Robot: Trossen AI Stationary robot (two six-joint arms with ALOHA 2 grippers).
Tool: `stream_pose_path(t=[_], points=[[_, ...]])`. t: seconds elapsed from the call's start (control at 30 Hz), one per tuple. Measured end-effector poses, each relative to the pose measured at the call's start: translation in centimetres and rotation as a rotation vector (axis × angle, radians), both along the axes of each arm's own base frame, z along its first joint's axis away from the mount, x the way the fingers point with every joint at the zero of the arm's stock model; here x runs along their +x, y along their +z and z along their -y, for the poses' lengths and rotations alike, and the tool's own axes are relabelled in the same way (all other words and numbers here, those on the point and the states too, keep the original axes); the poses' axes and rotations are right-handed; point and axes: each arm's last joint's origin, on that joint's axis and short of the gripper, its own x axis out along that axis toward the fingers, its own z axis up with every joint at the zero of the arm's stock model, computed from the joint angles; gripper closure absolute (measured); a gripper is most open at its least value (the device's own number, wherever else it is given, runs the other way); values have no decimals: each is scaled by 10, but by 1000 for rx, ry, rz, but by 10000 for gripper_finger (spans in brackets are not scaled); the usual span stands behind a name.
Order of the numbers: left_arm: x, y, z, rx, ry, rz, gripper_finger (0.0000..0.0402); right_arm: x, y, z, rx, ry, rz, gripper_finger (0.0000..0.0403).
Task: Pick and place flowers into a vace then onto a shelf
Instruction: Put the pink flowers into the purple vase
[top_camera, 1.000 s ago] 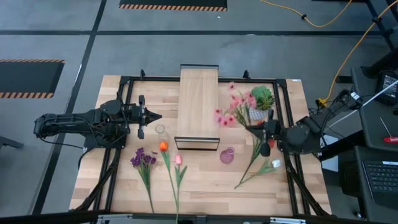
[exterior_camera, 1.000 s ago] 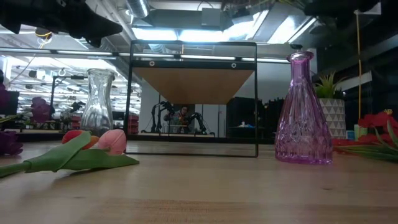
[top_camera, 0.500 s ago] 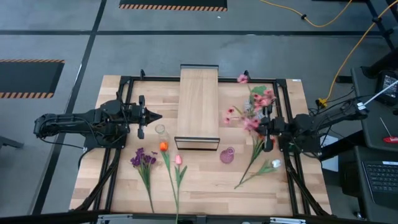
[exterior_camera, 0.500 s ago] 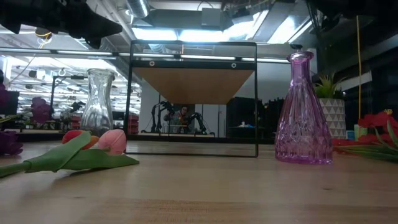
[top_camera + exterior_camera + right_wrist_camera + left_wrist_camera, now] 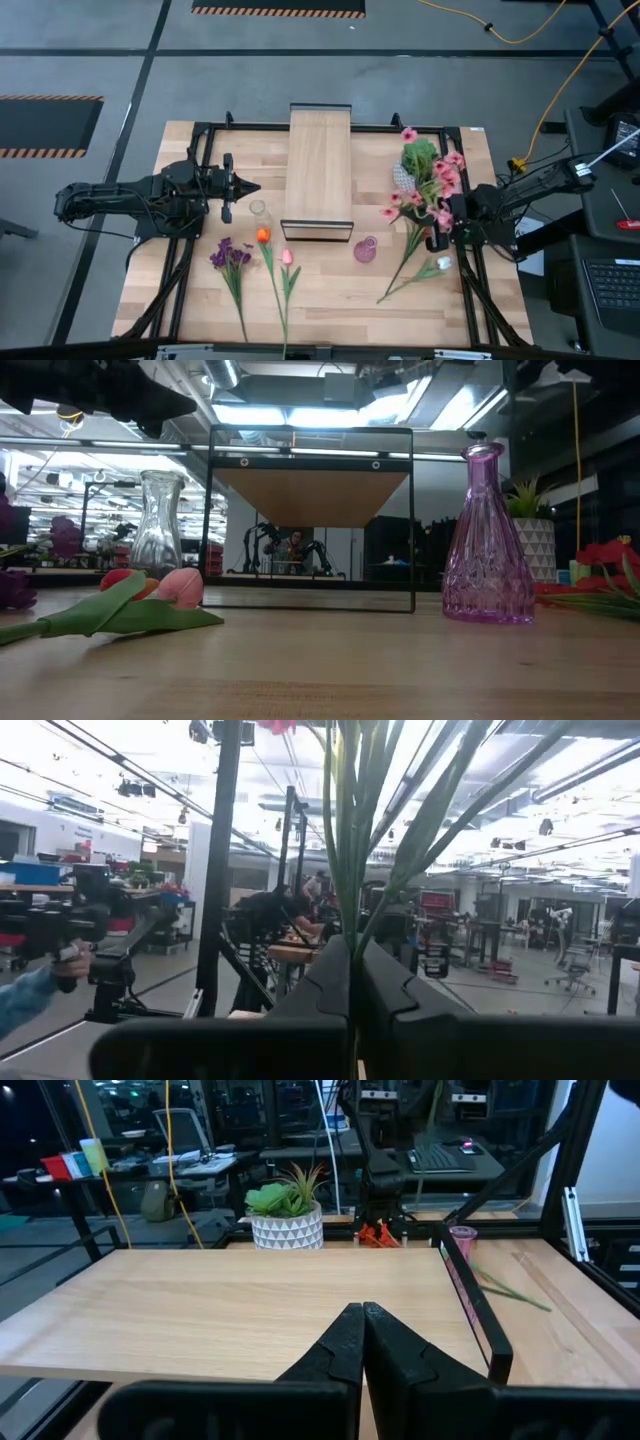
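Right claw (image 5: 447,215) was at the desk's (image 5: 330,295) right side, clamped on the stem of the pink blossoms (image 5: 430,185). In the right wrist view the green stems (image 5: 350,840) ran up between the two dark fingers (image 5: 325,982), which were pressed against them. From above, the blossom spray sat lifted over the right side, overlapping the green plant in a white pot (image 5: 418,160).

Left claw (image 5: 250,187) was parked on the left side, just beside the shelf's (image 5: 320,165) left edge, fingers pinched together with nothing between them; left wrist view showed the tips (image 5: 362,1335) touching over the shelf plank (image 5: 230,1305).

Rest of the layout:
- Clear glass vase (image 5: 258,209) upright, between the left claw and the shelf's near corner.
- Purple vase (image 5: 365,249) upright, just in front of the shelf's near right corner; in the low view (image 5: 488,540) it stood right of the shelf's dark-framed open end (image 5: 312,515).
- Purple cluster (image 5: 230,258), orange tulip (image 5: 263,237), pink tulip (image 5: 287,258) lay flat on the desk's front-left, stems pointing to the front edge.
- Red blooms (image 5: 432,232) and small white bud (image 5: 444,263) lay on the desk at front-right, stems crossing toward the middle.

Shelf top was bare wood.
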Motion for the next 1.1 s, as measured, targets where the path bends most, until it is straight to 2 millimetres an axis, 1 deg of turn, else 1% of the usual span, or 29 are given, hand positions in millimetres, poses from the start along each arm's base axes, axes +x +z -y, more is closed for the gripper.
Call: stream_pose_path(t=[0.13, 0.3, 0.5, 0.67, 0.9, 1.1], points=[[0, 0, 0, 0, 0, 0, 398, 11, -5, -4, -10, 1, -29, 403], [0, 0, 0, 0, 0, 0, 398, 28, 3, -10, -41, 0, -51, 403], [0, 0, 0, 0, 0, 0, 398, 40, 11, -21, -71, 21, -57, 403], [0, 0, 0, 0, 0, 0, 398, 45, 20, -28, -69, 45, -42, 403], [0, 0, 0, 0, 0, 0, 398, 47, 18, -34, -29, 6, -49, 403], [0, 0, 0, 0, 0, -1, 398, 48, 18, -40, -17, 27, -18, 403]])
